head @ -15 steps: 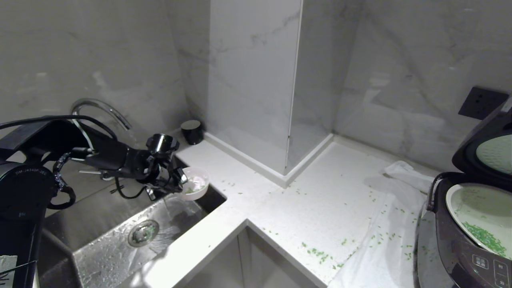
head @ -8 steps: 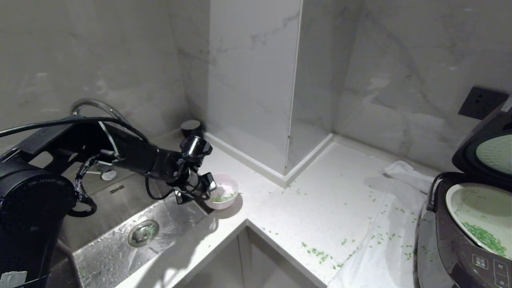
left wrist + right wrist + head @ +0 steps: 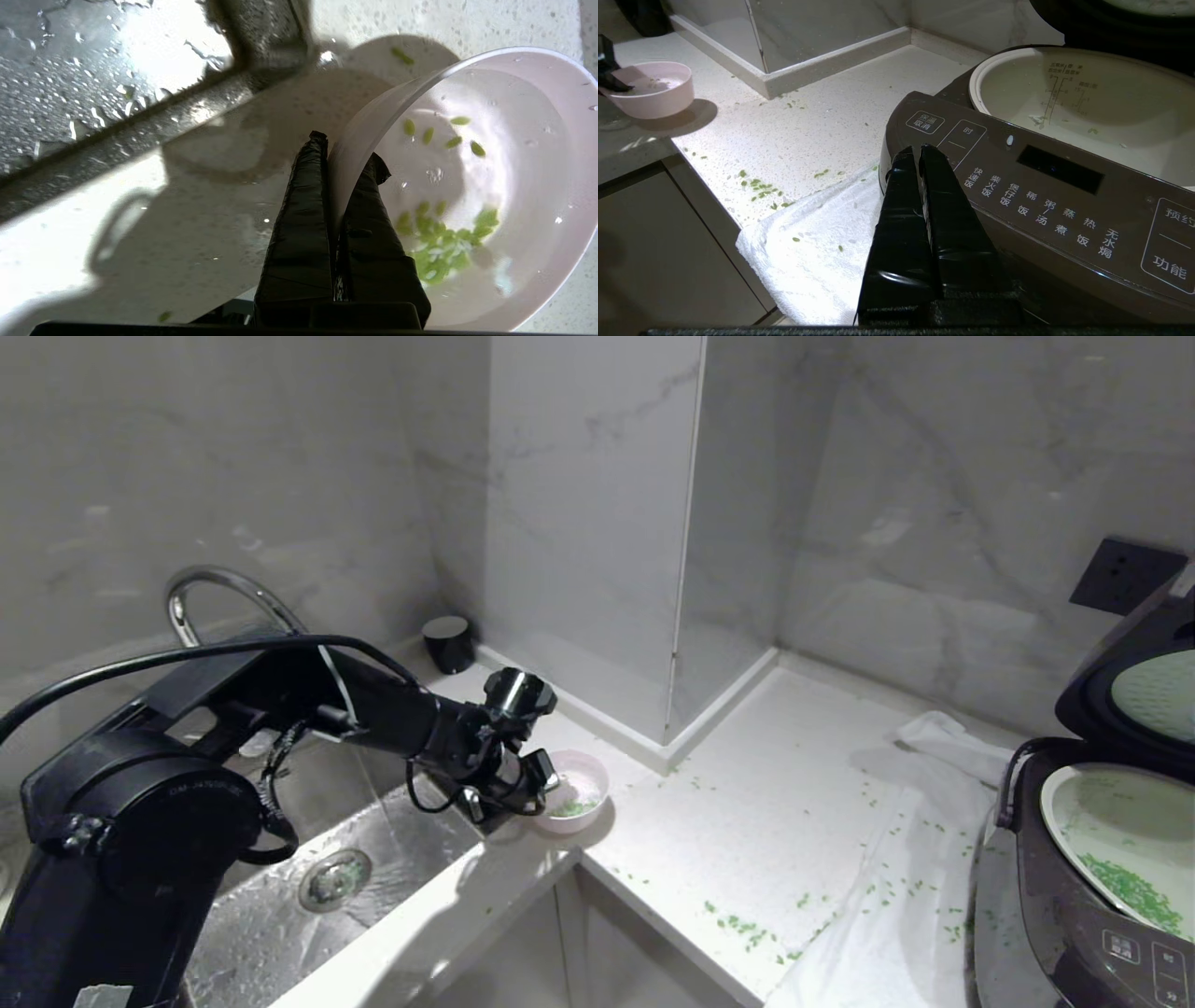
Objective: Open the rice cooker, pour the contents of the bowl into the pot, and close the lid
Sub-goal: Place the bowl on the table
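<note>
My left gripper (image 3: 543, 782) is shut on the near rim of the small pale pink bowl (image 3: 581, 784), one finger inside and one outside. The bowl sits low over the white counter by the sink's corner; I cannot tell whether it touches. In the left wrist view the left gripper (image 3: 346, 151) pinches the bowl (image 3: 514, 140), which holds wet green contents (image 3: 444, 238). At the far right the rice cooker (image 3: 1055, 915) stands with its lid (image 3: 1130, 681) raised and its white pot (image 3: 1120, 831) holding green bits. My right gripper (image 3: 915, 151) rests shut in front of the cooker's panel (image 3: 1041, 186).
A wet steel sink (image 3: 308, 887) with a curved faucet (image 3: 224, 593) lies to the left. A white towel (image 3: 896, 896) spreads under the cooker. Green bits (image 3: 747, 929) litter the counter. A black cup (image 3: 448, 642) stands by a marble pillar (image 3: 597, 523).
My left arm has swung right, carrying the bowl from above the sink to over the counter at the sink's corner. The right arm has not moved.
</note>
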### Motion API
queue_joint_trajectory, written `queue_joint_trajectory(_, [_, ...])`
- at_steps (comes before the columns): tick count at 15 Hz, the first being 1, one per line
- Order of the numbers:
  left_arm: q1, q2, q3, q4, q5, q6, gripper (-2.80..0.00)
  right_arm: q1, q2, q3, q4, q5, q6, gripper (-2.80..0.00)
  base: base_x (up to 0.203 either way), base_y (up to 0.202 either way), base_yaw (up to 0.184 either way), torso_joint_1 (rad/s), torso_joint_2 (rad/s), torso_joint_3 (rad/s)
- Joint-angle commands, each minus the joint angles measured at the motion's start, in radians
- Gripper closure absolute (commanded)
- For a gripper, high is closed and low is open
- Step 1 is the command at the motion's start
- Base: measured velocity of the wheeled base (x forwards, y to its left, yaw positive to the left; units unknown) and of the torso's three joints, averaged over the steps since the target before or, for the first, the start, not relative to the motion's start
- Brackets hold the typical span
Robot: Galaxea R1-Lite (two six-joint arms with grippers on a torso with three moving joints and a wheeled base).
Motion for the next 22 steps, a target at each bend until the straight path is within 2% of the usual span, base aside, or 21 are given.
queue_joint_trajectory(1, [-0.025, 0.054, -0.051, 0.017, 0.002, -0.025, 0.0, -0.001, 0.001, 0.0, 0.0, 0.0, 0.0, 0.0, 0.0, 0.0, 0.0, 0.0, 0.0, 0.0])
queue_joint_trajectory(5, [-0.063, 0.117, -0.181, 0.125, 0.009, -0.063, 0.0, 0.001, 0.001, 0.0, 0.0, 0.0, 0.0, 0.0, 0.0, 0.0, 0.0, 0.0, 0.0, 0.0])
queue_joint_trajectory(15, [-0.106, 0.158, -0.213, 0.13, 0.016, -0.063, 0.0, 0.001, 0.001, 0.0, 0.0, 0.0, 0.0, 0.0, 0.0, 0.0, 0.0, 0.0, 0.0, 0.0])
queue_joint_trajectory(16, [-0.106, 0.158, -0.213, 0.129, 0.016, -0.063, -2.8, 0.001, 0.001, 0.0, 0.0, 0.0, 0.0, 0.0, 0.0, 0.0, 0.0, 0.0, 0.0, 0.0])
queue_joint_trajectory(22, [-0.102, 0.153, -0.218, 0.132, 0.016, -0.063, -2.8, 0.001, 0.001, 0.0, 0.0, 0.0, 0.0, 0.0, 0.0, 0.0, 0.0, 0.0, 0.0, 0.0])
